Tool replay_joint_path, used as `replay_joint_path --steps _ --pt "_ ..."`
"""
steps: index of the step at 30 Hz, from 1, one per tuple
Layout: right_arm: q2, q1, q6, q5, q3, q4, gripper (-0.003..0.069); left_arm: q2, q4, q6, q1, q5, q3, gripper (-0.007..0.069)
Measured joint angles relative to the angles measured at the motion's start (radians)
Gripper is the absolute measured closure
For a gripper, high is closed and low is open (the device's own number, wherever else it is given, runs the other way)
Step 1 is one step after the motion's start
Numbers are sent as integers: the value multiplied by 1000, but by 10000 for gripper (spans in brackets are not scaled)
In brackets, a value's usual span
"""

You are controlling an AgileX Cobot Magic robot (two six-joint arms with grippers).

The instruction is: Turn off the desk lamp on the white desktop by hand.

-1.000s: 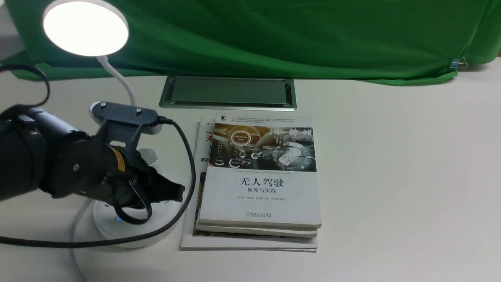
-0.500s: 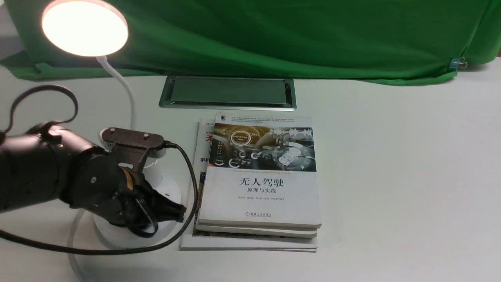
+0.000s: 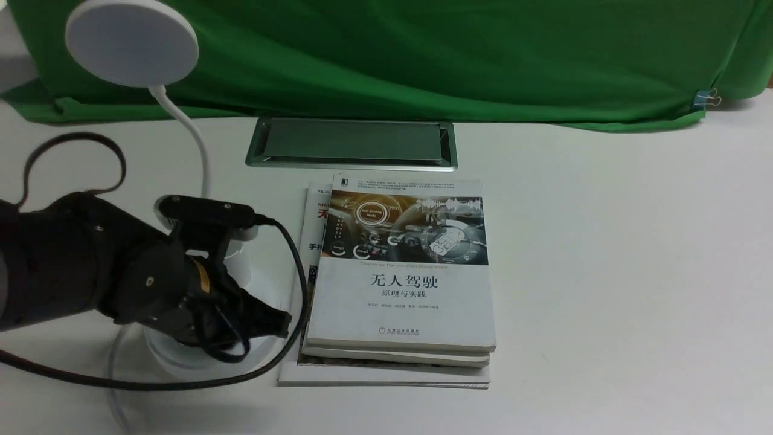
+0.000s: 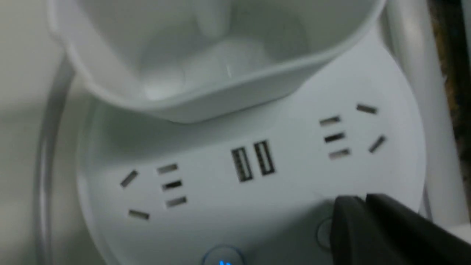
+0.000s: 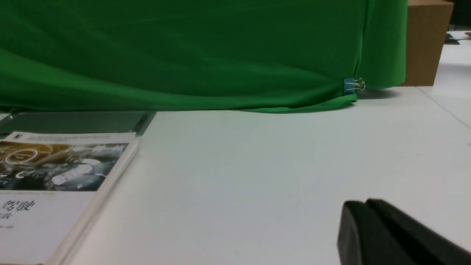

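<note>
The desk lamp stands at the left of the white desktop (image 3: 604,272). Its round disc head (image 3: 131,41) is dark, on a thin bent neck (image 3: 194,140). My left gripper (image 3: 279,322) is shut and empty, its tips low over the round base (image 3: 175,356). In the left wrist view the shut tips (image 4: 362,200) rest over a round button (image 4: 323,232) on the base (image 4: 287,184), beside sockets and two USB ports; a second button (image 4: 222,257) glows blue. The cup holder (image 4: 206,48) is above them. My right gripper (image 5: 362,206) is shut and empty above bare desktop.
A stack of books (image 3: 398,278) lies just right of the lamp base. The silver-framed cable hatch (image 3: 351,142) sits behind the books. Green cloth (image 3: 423,54) hangs along the back, clipped at the right (image 3: 706,98). A cardboard box (image 5: 427,40) stands beyond the cloth.
The lamp head went from bright white, through dimmer orange, to dark. My left gripper moved down and slightly right onto the base.
</note>
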Motion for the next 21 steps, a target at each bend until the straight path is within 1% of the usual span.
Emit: replay_joint_path --steps 5,8,9,11,14,17,21 --pt "0 0 0 0 0 0 621 -45 -13 2 0 37 7 606" --pt "0 0 0 0 0 0 622 -194 -18 -1 0 72 13 606" --pt "0 0 0 0 0 0 622 -205 -16 -1 0 72 13 606" --pt "0 0 0 0 0 0 622 -343 -8 -1 0 73 25 606" --pt "0 0 0 0 0 0 622 -470 -14 5 0 43 82 606" --pt "0 0 0 0 0 0 622 -660 -77 20 0 -54 231 606" --pt "0 0 0 0 0 0 622 -864 -109 23 0 -188 368 606"
